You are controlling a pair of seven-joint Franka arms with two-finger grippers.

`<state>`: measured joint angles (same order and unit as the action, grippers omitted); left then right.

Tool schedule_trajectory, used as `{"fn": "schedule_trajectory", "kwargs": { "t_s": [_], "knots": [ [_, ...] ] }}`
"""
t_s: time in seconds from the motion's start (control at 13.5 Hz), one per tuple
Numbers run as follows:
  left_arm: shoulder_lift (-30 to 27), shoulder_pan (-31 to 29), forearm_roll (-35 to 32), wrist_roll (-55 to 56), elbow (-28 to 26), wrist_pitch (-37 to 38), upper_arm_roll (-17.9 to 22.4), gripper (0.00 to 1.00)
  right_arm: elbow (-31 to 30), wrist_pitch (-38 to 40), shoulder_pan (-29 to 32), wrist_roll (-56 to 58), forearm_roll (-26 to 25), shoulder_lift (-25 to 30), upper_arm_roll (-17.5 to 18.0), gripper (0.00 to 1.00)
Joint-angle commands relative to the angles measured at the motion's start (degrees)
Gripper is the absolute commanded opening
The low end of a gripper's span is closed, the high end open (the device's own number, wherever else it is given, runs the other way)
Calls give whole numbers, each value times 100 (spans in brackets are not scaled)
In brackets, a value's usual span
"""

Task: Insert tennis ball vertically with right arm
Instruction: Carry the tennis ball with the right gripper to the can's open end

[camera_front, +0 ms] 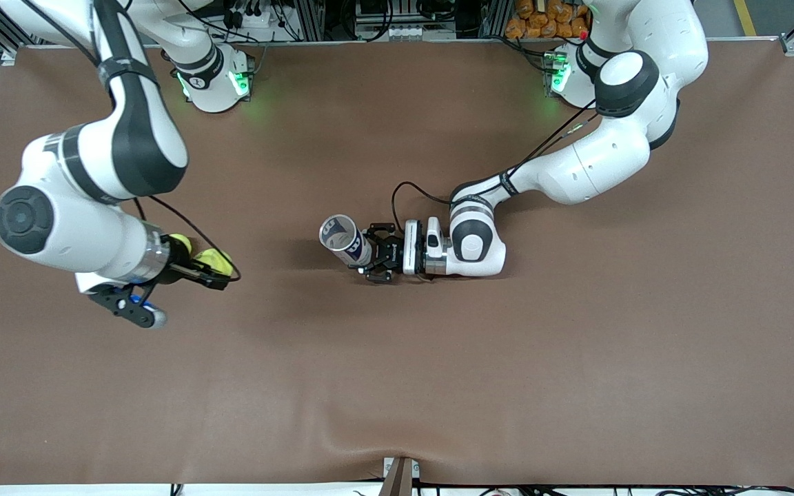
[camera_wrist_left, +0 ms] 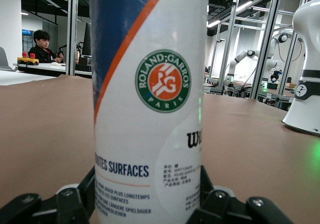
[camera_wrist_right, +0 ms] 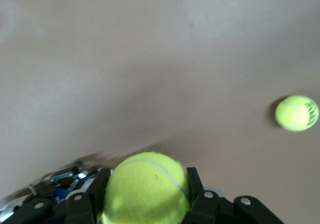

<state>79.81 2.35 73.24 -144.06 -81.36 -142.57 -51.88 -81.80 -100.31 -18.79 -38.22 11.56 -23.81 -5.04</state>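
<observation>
My right gripper (camera_front: 216,269) is shut on a yellow-green tennis ball (camera_front: 211,260) above the table at the right arm's end. In the right wrist view the ball (camera_wrist_right: 147,186) fills the gap between the black fingers (camera_wrist_right: 196,186). A white and blue tennis ball can (camera_front: 344,239) stands upright mid-table with its open top up. My left gripper (camera_front: 371,257) reaches in low from the left arm's end. Its fingers (camera_wrist_left: 206,184) press both sides of the can's (camera_wrist_left: 150,84) lower part.
A second tennis ball (camera_front: 180,242) lies on the brown table (camera_front: 576,358) beside my right gripper, and it shows in the right wrist view too (camera_wrist_right: 297,113). The right arm's base (camera_wrist_left: 306,84) stands at the table's back edge.
</observation>
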Motion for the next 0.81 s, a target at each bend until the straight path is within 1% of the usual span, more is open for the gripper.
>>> {"fn": "schedule_trajectory", "kwargs": {
  "t_s": [0.0,0.22,0.59,0.74],
  "knots": [
    [79,371,409,-236,357,125,169,78,-90,-32,-387,-649,145,131,-15,27],
    [78,538,805,-570,454,125,310,79,-81,-24,-827,-1361,153,175,-15,27],
    [79,495,850,-702,428,177,319,80,-143,2,-1451,-2241,153,167,-15,27],
    [79,512,876,-729,437,396,459,80,-186,29,-1697,-2680,145,158,-15,27]
  ]
}}
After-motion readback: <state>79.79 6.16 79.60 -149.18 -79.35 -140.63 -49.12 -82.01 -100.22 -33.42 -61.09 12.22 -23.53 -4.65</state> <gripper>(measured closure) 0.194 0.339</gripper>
